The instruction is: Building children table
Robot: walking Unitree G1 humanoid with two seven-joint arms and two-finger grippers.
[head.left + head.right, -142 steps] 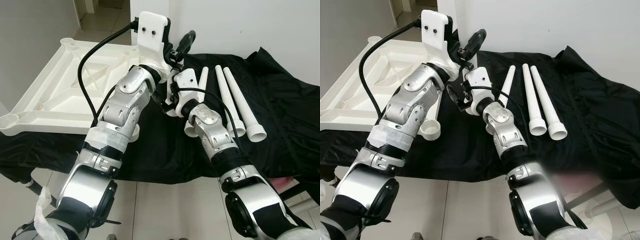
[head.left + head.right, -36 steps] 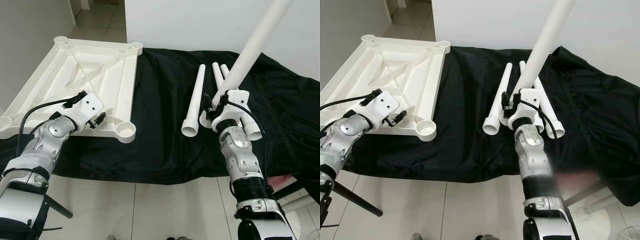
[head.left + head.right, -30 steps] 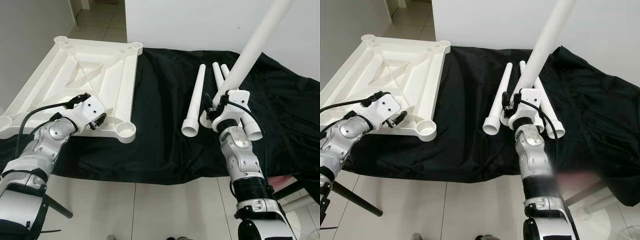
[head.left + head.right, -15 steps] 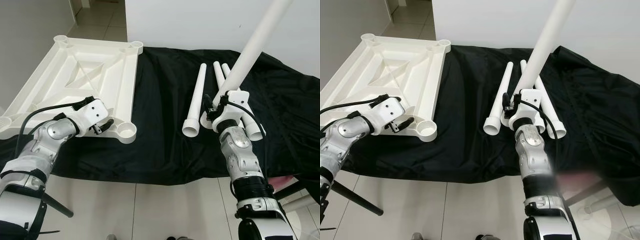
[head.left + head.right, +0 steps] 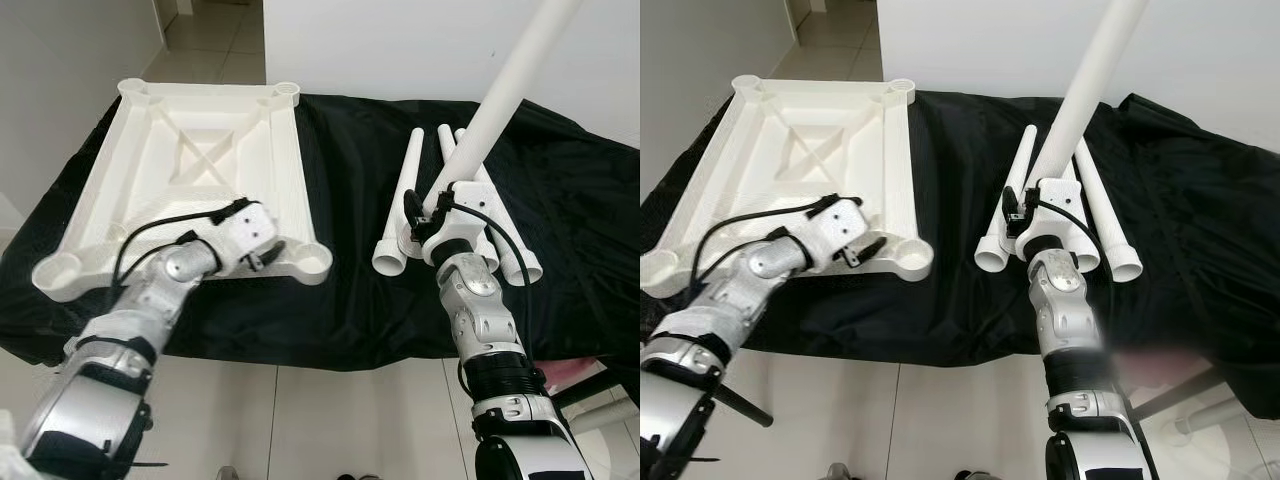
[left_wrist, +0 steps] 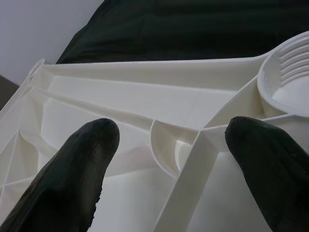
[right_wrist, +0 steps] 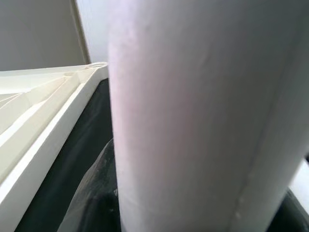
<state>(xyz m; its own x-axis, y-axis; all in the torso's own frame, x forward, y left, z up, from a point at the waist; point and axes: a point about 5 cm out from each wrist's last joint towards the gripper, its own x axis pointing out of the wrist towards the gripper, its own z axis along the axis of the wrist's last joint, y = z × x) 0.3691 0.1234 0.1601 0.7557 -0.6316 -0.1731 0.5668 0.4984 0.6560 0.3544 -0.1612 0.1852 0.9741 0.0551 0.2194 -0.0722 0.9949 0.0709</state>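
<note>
White plastic tabletop lies upside down on a black cloth spread over the worktop, its ribbed underside and corner sockets facing up. Left pincer sits at the near edge beside the near right socket, fingers spread apart over a rib. Right pincer is clamped on a long white leg, holding it raised and tilted. Three more legs lie side by side on the cloth just behind it.
</note>
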